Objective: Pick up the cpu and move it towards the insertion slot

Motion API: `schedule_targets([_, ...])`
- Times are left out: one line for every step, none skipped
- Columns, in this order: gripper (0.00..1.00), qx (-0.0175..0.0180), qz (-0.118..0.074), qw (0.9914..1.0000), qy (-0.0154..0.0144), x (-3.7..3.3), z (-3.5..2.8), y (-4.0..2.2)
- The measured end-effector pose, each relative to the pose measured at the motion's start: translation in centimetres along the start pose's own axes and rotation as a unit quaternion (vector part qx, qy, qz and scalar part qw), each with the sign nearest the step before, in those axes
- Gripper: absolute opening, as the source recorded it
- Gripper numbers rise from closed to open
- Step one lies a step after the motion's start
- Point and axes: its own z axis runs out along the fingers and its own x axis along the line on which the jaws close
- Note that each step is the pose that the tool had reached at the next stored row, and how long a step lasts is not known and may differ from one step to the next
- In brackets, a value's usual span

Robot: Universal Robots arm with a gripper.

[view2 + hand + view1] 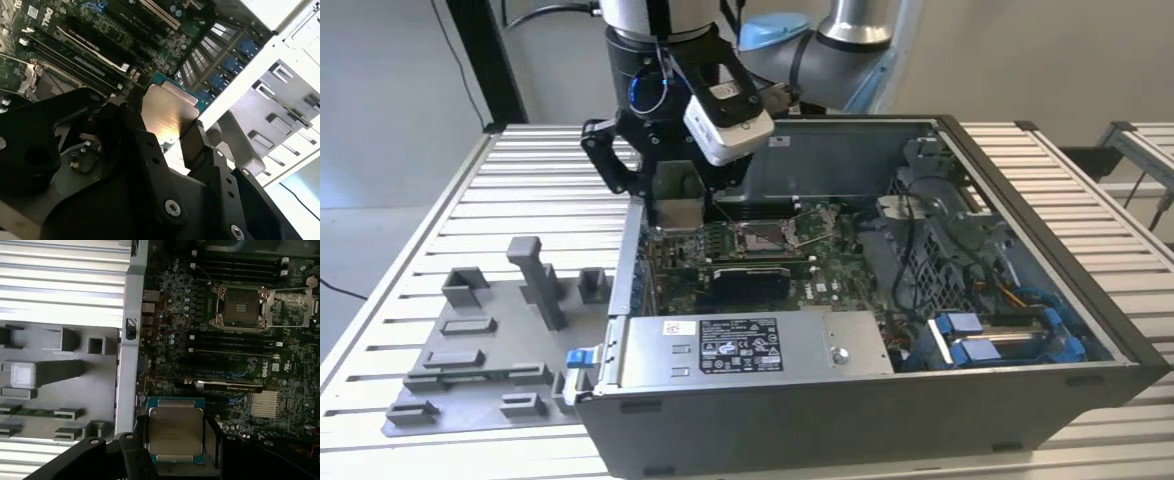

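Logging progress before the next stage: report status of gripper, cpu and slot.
Gripper shut on cpu, held above the motherboard. Insertion slot open, apart from cpu. Case wall close beside gripper.

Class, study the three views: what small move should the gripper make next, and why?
Probably carry the cpu level towards the insertion slot: the gripper holds it above the motherboard, and the slot lies apart from it, further across the board.

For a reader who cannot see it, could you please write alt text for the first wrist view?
The black gripper clamps the small square silvery-faced cpu over the green motherboard inside the computer case. The square, silver-framed insertion slot lies apart from it; a grey plastic fixture plate sits outside the case.
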Motion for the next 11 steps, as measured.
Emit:
schedule_targets([0.0,0.0,0.0,1.0,0.0,-0.38,0.0,-0.02])
schedule_targets([0.0,0.0,0.0,1.0,0.0,-0.74,0.0,-0.04])
schedule_targets([0.0,0.0,0.0,1.0,0.0,-1.11,0.0,-0.05])
schedule_targets([0.0,0.0,0.0,1.0,0.0,-1.49,0.01,-0.07])
schedule_targets([0.0,0.0,0.0,1.0,0.0,-1.87,0.01,-0.09])
schedule_targets([0.0,0.0,0.0,1.0,0.0,-2.25,0.01,-0.1])
schedule_targets([0.0,0.0,0.0,1.0,0.0,-2.63,0.01,-0.12])
schedule_targets([0.0,0.0,0.0,1.0,0.0,-2.99,0.02,-0.14])
schedule_targets([0.0,0.0,0.0,1.0,0.0,-3.37,0.02,-0.16])
schedule_targets([0.0,0.0,0.0,1.0,0.0,-3.73,0.02,-0.17])
schedule_targets([0.0,0.0,0.0,1.0,0.0,-4.08,0.02,-0.18])
